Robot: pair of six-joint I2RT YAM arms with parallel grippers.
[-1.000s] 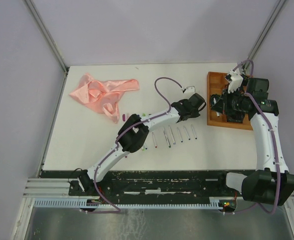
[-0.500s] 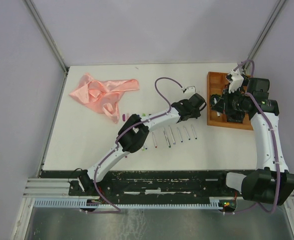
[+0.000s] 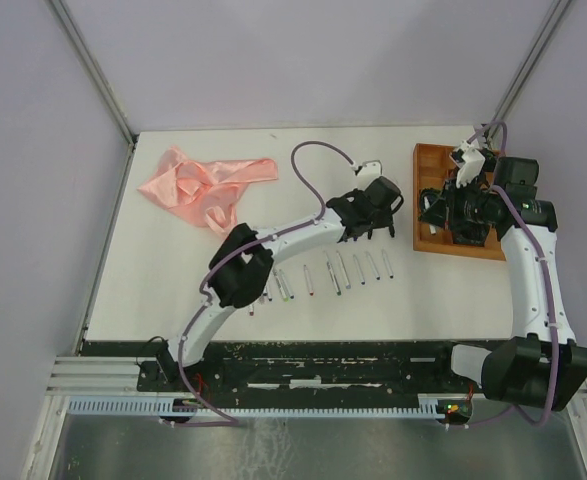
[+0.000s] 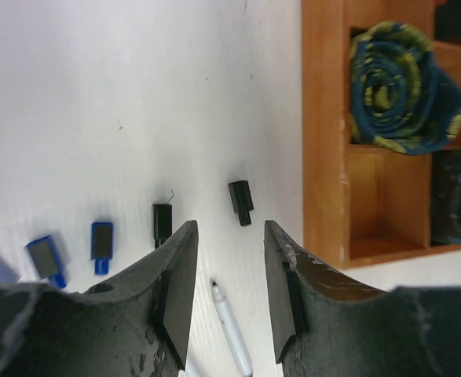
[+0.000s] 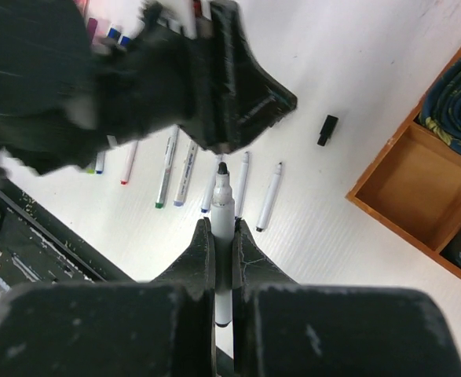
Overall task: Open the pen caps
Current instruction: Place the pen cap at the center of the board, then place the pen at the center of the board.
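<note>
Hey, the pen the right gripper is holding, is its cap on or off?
Off. The pen clamped in the right gripper ends in a bare black tip.

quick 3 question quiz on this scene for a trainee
1. True or false: the right gripper is shut on a pen.
2. Which shows in the tray in the left wrist view? A a rolled tie; B caps; C pens.
3. How many black caps lie on the table beyond the open left gripper in that view?
Key: 1 true; 2 A; 3 two.
</note>
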